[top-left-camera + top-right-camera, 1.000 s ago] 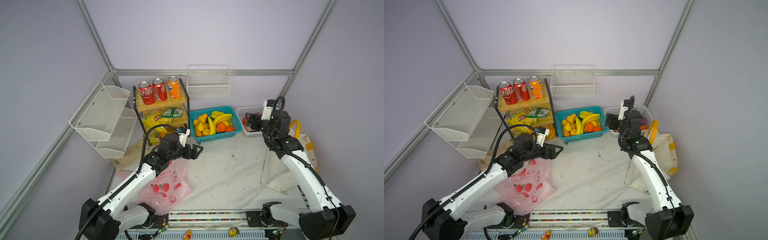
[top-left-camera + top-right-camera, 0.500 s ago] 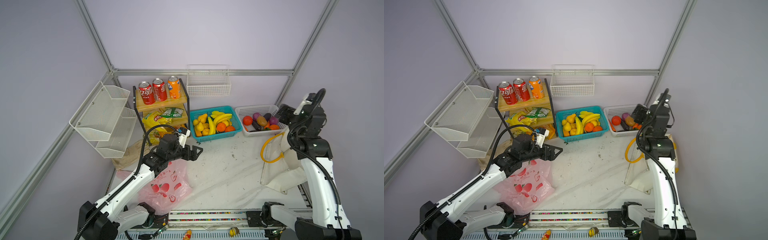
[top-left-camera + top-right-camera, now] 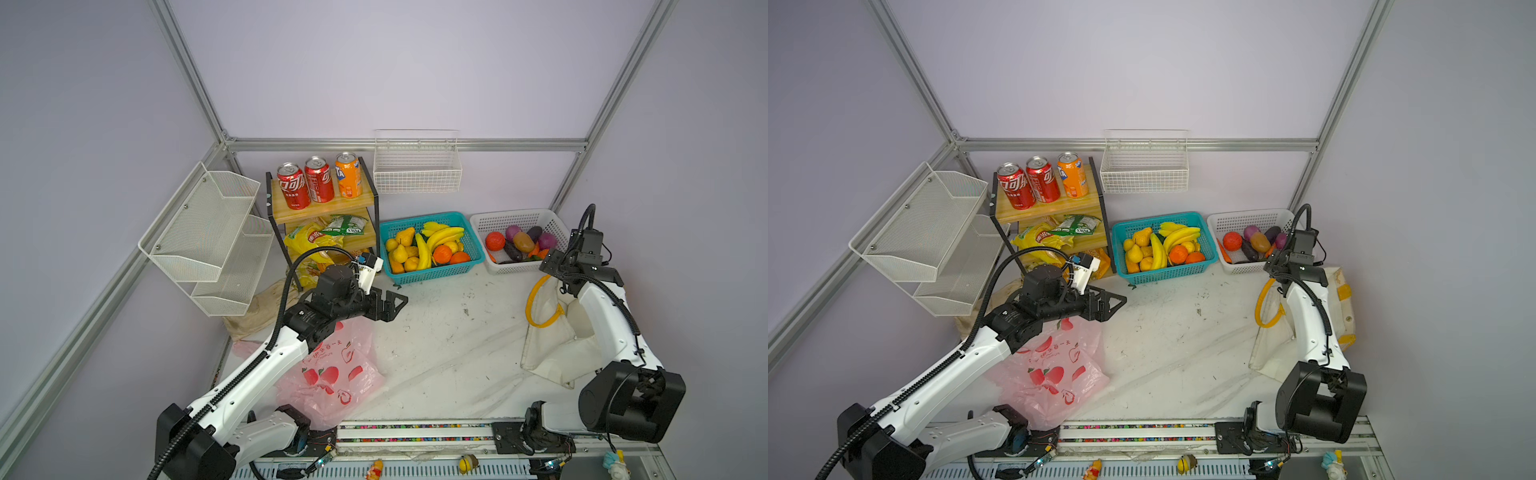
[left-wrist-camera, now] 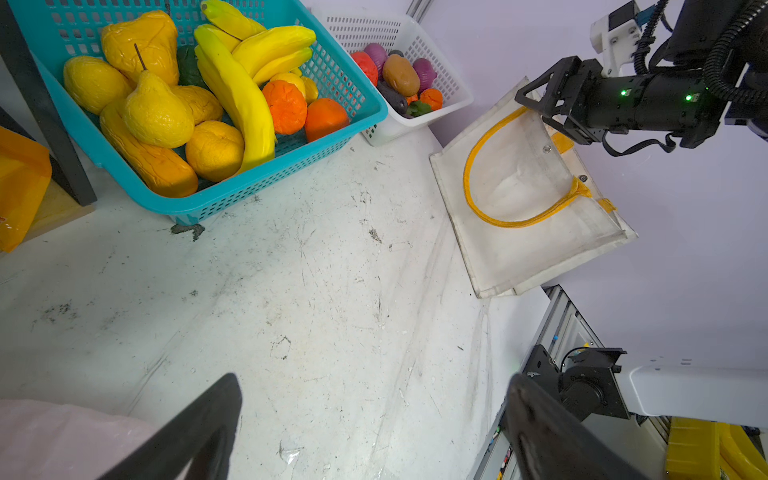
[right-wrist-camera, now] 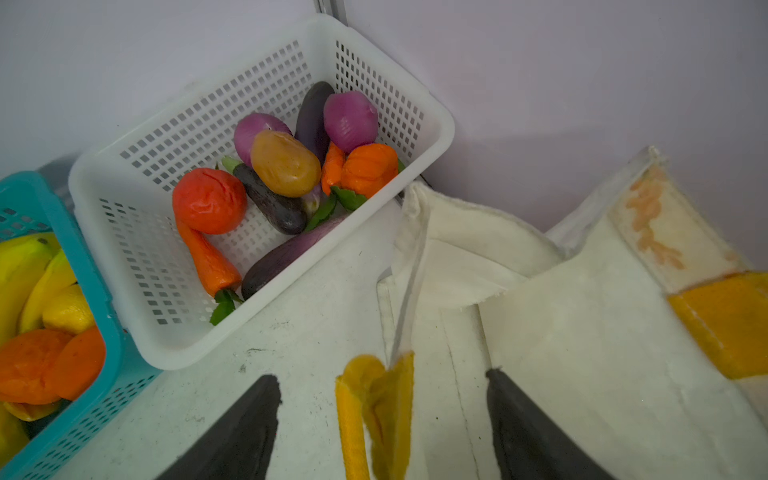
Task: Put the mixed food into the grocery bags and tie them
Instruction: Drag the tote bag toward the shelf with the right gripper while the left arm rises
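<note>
Right claw [image 5: 380, 376] dropped to tote [image 3: 542, 353]; cola cans [image 3: 319, 179] bear Chinese lettering.

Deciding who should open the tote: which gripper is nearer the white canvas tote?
Right. The right gripper straddles the yellow handle of the white canvas tote; the left gripper hovers across the table, by the pink bag.

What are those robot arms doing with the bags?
The right gripper is open around the yellow handle of the white tote, not pinching it. The left gripper hangs open and empty over the table near the pink bag. The cola cans stand on the shelf and the toy fruits lie in the teal basket, so no food looks packed yet.
</note>
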Motion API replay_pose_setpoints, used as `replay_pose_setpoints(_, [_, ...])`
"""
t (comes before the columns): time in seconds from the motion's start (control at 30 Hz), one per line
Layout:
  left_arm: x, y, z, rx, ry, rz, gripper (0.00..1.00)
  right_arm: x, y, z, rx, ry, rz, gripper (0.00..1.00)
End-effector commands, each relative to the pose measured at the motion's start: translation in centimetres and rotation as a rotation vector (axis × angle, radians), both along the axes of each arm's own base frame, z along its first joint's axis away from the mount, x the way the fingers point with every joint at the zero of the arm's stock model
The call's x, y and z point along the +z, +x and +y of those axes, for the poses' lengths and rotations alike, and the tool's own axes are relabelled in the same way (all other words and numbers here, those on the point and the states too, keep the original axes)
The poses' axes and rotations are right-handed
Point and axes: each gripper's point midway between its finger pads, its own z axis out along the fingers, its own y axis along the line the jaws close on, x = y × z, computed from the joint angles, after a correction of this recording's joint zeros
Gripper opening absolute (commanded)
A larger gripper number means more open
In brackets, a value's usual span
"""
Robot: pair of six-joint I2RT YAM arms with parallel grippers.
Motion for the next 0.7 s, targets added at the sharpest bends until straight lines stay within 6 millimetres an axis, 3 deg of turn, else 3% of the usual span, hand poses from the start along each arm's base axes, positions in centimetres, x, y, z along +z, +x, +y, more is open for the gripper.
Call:
replay_pose_setpoints(0.0, [4.2,0.0,-0.6,-0.042,-0.051,-0.099,0.98,0.3,-0.3,-0.6,-0.034,-0.018,-0.023,0.54])
replay_pose_setpoints(0.07, [4.1,-0.1,-0.5,-0.040,-0.049,-0.103,0.98,-0.3,-0.3,-0.4,-0.023,-0.010,-0.015,0.42])
replay_pose_setpoints(0.23, [4.1,0.0,-0.3,-0.030,-0.041,-0.112,0.99,-2.3,-0.8,-0.2,-0.019,-0.005,0.013,0.25])
replay_pose_setpoints(0.33, [4.0,-0.1,0.0,-0.019,-0.033,-0.117,0.99,-1.4,-1.3,1.9,0.050,0.035,-0.012,0.06])
replay_pose_setpoints(0.47, [4.2,-0.1,0.6,0.006,-0.030,-0.136,0.99,2.5,-2.8,9.7,0.211,0.095,-0.141,0.01])
replay_pose_setpoints(0.67, [4.3,0.3,1.5,0.059,-0.003,-0.168,1.00,0.7,-5.1,22.4,0.503,0.131,-0.049,0.00])
